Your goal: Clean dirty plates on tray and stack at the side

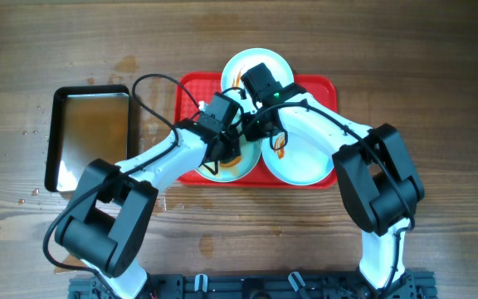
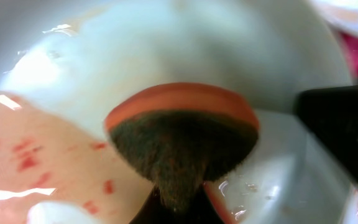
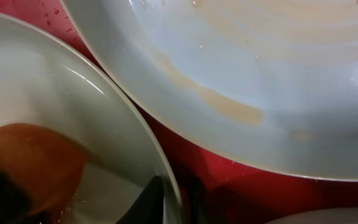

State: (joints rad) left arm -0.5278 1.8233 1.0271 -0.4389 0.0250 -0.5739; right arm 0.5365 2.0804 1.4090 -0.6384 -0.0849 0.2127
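Observation:
Three white plates lie on the red tray (image 1: pixel 191 91): one at the back (image 1: pixel 264 60), one front right (image 1: pixel 309 162) and one front left (image 1: pixel 232 172). My left gripper (image 1: pixel 225 148) is shut on an orange sponge with a dark scrub pad (image 2: pixel 182 134), pressed onto the front left plate (image 2: pixel 185 43), which shows red sauce smears. My right gripper (image 1: pixel 260 124) is part open at that plate's rim (image 3: pixel 166 168), one finger inside and one outside (image 3: pixel 174 202). Another plate (image 3: pixel 260 68) with a faint orange smear fills the right wrist view over the tray (image 3: pixel 229 183).
A black-rimmed metal pan (image 1: pixel 90 137) sits left of the tray. Both arms cross over the tray's middle. My right finger shows as a black shape in the left wrist view (image 2: pixel 347 130). Wooden table surrounds the tray.

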